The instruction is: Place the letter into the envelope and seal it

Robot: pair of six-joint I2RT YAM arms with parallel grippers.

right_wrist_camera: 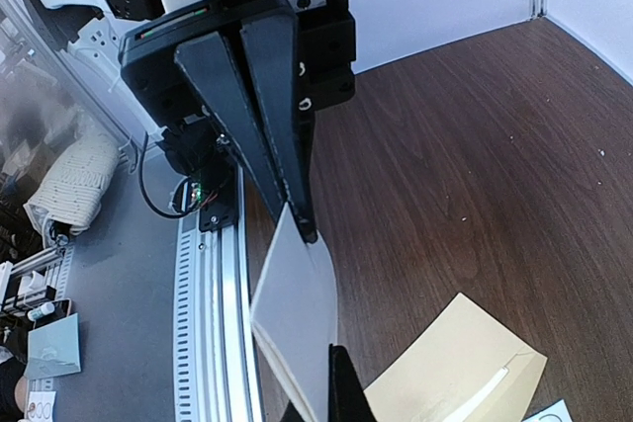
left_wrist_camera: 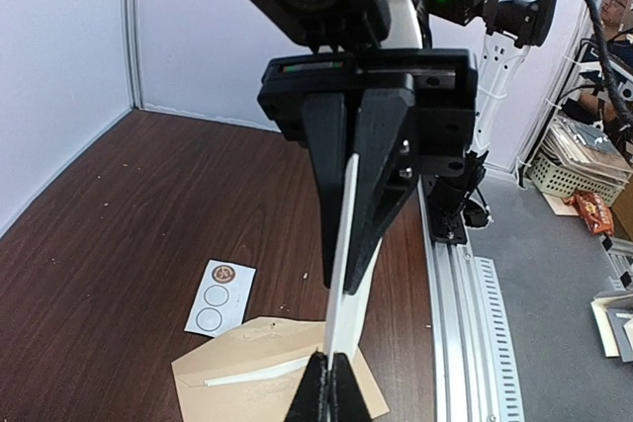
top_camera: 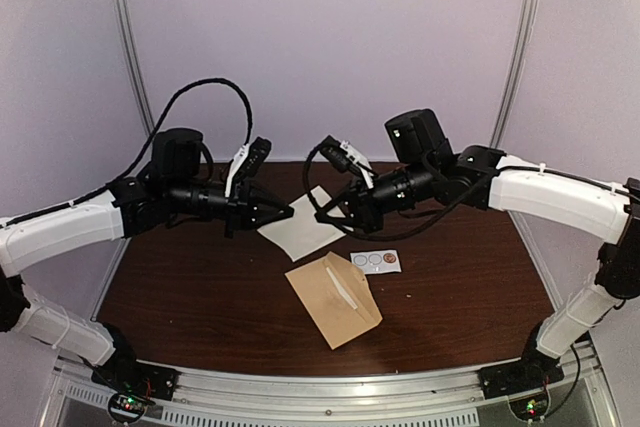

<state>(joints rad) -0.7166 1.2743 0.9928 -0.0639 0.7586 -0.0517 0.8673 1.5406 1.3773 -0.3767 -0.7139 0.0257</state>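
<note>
Left gripper [top_camera: 285,212]: fingers pinched shut on one edge of the letter [top_camera: 300,232]
Right gripper [top_camera: 328,215]: facing the left one, clamped on the opposite edge of the same sheet
Letter: white sheet held up off the table [top_camera: 460,267] between both grippers, edge-on from the left wrist
Envelope [top_camera: 335,305]: tan, flat on the table nearer the arm bases, apart from the letter, white strip across it
Sticker card [top_camera: 375,262]: just beside the envelope's far right corner
</note>
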